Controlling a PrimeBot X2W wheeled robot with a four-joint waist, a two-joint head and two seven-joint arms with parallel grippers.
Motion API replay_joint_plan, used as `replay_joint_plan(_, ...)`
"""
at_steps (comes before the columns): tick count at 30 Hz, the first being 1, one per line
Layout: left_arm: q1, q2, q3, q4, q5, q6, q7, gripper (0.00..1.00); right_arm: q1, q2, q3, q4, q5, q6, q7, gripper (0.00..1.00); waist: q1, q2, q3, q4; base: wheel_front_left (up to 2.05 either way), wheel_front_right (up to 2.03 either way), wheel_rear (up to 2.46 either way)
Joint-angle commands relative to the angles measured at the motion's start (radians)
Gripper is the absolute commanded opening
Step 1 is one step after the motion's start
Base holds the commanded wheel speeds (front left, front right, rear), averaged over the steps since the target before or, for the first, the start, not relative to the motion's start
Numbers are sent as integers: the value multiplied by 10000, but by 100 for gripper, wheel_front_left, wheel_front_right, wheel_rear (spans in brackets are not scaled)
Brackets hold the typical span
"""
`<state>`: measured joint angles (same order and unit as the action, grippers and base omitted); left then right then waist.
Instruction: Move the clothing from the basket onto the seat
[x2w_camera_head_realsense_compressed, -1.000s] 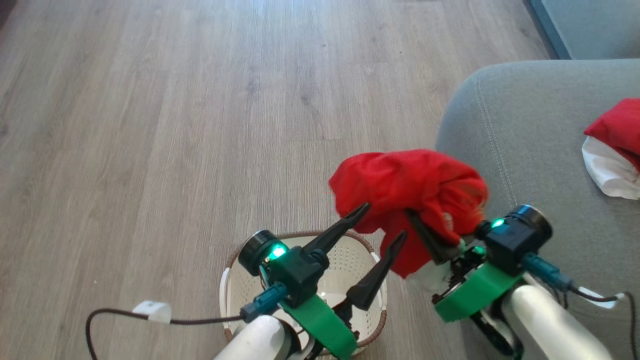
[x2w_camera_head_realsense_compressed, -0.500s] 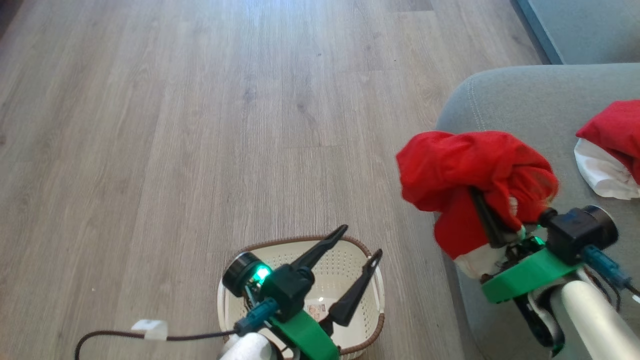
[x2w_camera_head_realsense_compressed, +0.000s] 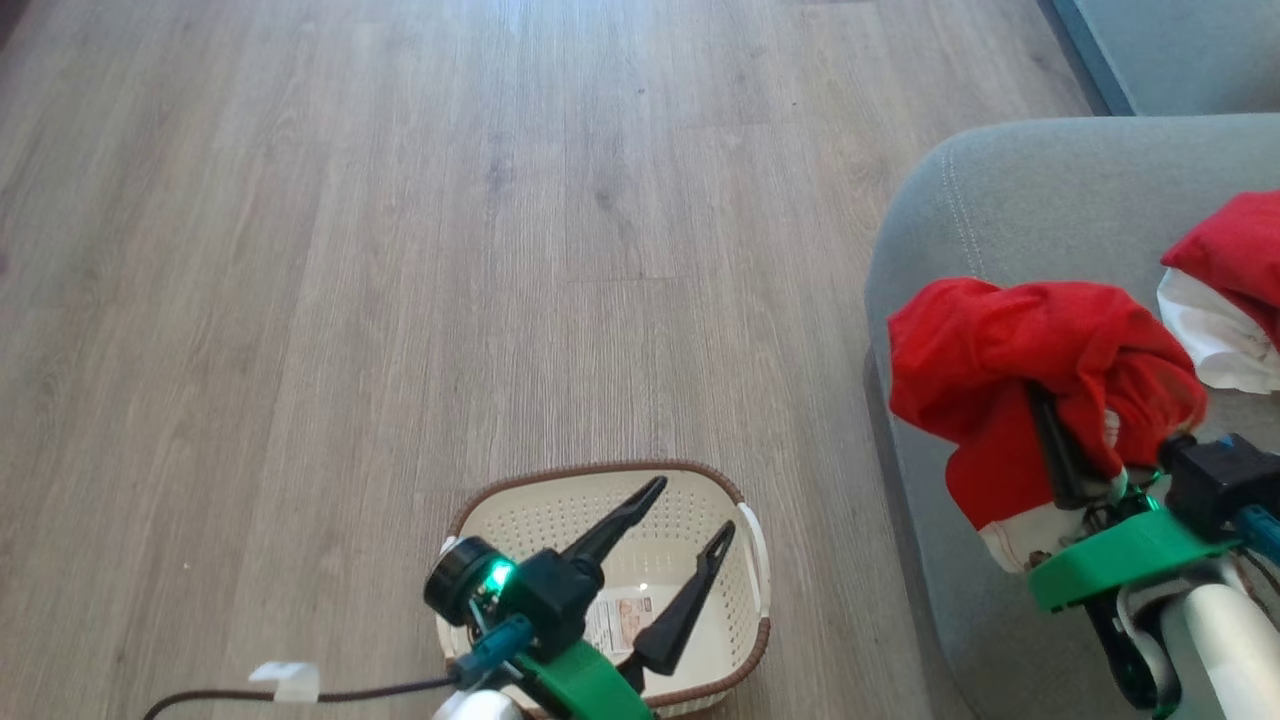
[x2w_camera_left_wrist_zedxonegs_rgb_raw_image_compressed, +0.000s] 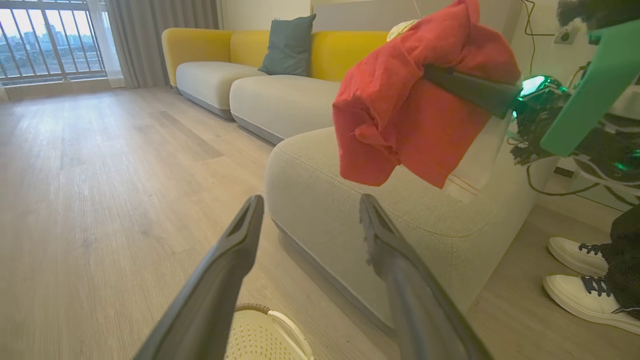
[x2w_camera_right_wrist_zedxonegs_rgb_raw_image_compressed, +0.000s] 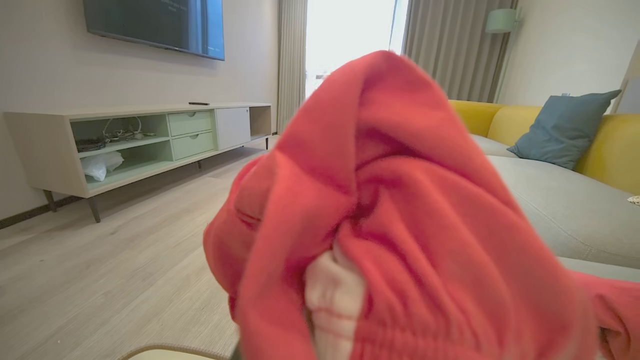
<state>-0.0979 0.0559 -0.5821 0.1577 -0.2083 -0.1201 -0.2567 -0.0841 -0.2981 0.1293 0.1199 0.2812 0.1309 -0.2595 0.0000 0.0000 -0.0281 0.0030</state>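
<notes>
label sticker on basket bottom: print too small, unreadable. no other legible text.

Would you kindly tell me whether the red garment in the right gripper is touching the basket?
Apart. In the head view, bare floor separates the red garment held by the right gripper from the basket.

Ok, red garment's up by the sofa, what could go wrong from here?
The held garment hangs right at the rounded edge of the seat; released here, it could slide to the floor. It's also draped over a finger of the right gripper, so it may snag when the jaws open.
</notes>
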Motion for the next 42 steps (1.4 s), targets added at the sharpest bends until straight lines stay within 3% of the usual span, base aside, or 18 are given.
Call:
replay_joint_plan(1,-175,-57,335,-177,97,-22,-51,100,-94,-86,43,-279,-75,-2,-23,0,0,0,28,-9,0,0,0)
replay_joint_plan(16,93,-57,460,187,196,227,-51,100,189,238,-637,50,-159,-2,-23,0,0,0,216,-164,0,0,0)
replay_joint_plan(42,-50,-57,311,133,283,494,-51,100,26,317,-681,93,-172,-2,-23,0,0,0,208,-416,0,0,0)
